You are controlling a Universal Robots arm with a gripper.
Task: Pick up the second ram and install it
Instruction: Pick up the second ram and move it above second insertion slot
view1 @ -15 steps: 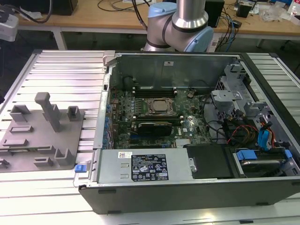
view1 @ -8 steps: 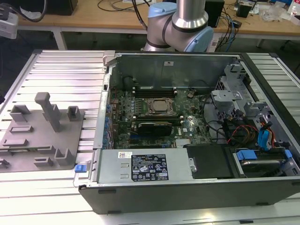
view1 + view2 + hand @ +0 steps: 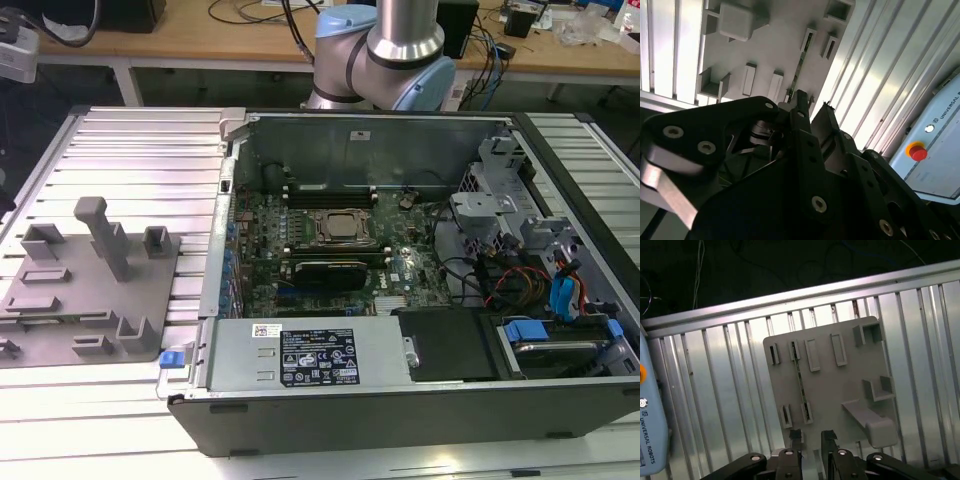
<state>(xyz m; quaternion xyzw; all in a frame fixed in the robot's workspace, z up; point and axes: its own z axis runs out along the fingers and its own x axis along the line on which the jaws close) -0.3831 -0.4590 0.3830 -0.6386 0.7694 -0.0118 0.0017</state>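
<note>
Pick-up stage by the look of it, this stick isn't grabbed yet. The ram point(image 3: 799, 380) stands on edge in the slots of the grey fixture point(image 3: 835, 385), out on the ribbed table point(image 3: 725, 390), to the exterior view's left of the open case point(image 3: 450, 410). The gripper point(image 3: 811, 436) hangs above the fixture, clear of the ram, jaws parted with nothing between them. My guess is the grab calls for the fingertips point(image 3: 800, 102) straddling that skinny edge squarely, since there's little to pinch and slot walls sit close on either side
</note>
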